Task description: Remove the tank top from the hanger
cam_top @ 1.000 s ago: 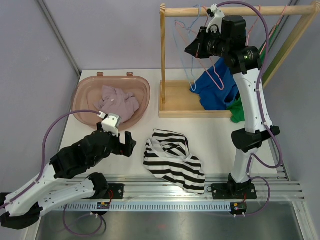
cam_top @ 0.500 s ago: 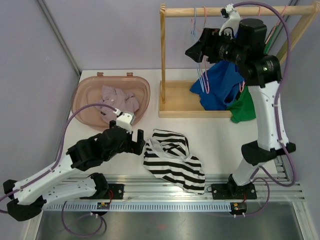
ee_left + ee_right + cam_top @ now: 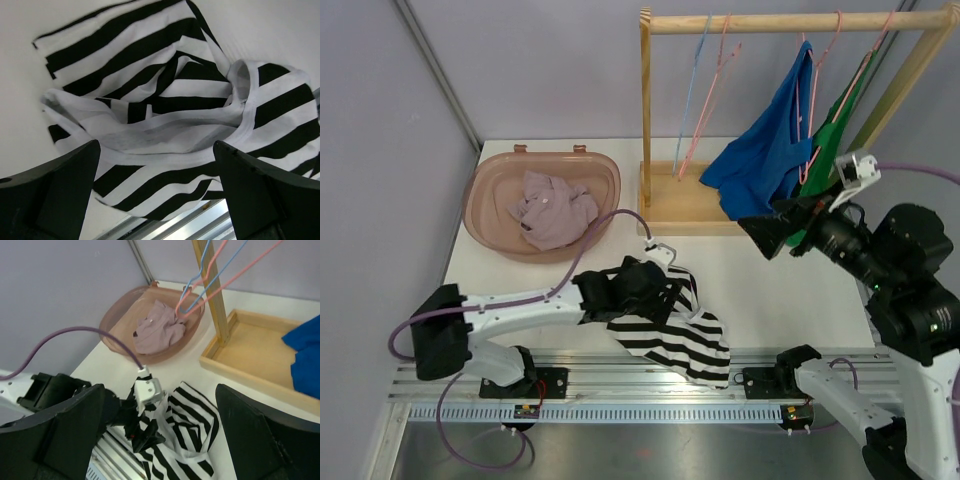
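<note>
The black-and-white striped tank top (image 3: 670, 315) lies crumpled on the table near the front rail, off any hanger; it also fills the left wrist view (image 3: 165, 110). My left gripper (image 3: 665, 290) hovers open right over it, one finger (image 3: 50, 195) on each side, nothing held. Two bare hangers, one blue (image 3: 692, 100) and one pink (image 3: 708, 110), hang from the wooden rod (image 3: 770, 22). My right gripper (image 3: 778, 233) stands open and empty in the air, below and in front of the rod, looking down at the tank top (image 3: 200, 425) and the left arm.
A blue garment (image 3: 765, 155) and a green one (image 3: 840, 110) hang on pink hangers at the rod's right. The rack's wooden base tray (image 3: 675, 205) stands behind the tank top. A pink basin (image 3: 485, 190) with a mauve garment (image 3: 555, 205) sits at the back left.
My right gripper opened, left the hangers on the rod, and moved away to the front and to the right. My left arm reached right, over the striped tank top.
</note>
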Robot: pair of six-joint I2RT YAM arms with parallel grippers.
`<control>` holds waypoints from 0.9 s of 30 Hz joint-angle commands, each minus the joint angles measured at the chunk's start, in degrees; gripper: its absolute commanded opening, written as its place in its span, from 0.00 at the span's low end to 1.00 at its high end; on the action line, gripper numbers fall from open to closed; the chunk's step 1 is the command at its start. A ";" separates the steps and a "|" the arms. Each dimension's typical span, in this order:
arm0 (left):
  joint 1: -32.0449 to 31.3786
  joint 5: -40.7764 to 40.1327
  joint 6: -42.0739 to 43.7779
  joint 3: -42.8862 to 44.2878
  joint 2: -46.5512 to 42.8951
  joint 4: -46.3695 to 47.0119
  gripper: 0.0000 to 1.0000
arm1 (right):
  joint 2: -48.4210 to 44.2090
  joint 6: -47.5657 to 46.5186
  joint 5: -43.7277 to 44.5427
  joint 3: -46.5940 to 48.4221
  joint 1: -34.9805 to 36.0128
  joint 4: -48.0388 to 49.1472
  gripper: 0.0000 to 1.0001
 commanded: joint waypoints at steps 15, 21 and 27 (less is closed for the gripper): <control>-3.18 0.71 -6.07 -2.26 15.51 9.54 0.00 | -20.20 5.71 -6.42 -19.77 0.20 0.26 1.00; -3.26 -11.51 -8.36 4.24 3.81 -7.66 0.00 | -21.00 4.92 -5.81 -17.57 0.20 -1.67 0.99; 1.11 -23.56 -7.66 17.33 -6.65 -24.11 0.00 | -21.26 4.83 -5.55 -17.75 0.20 -2.02 0.99</control>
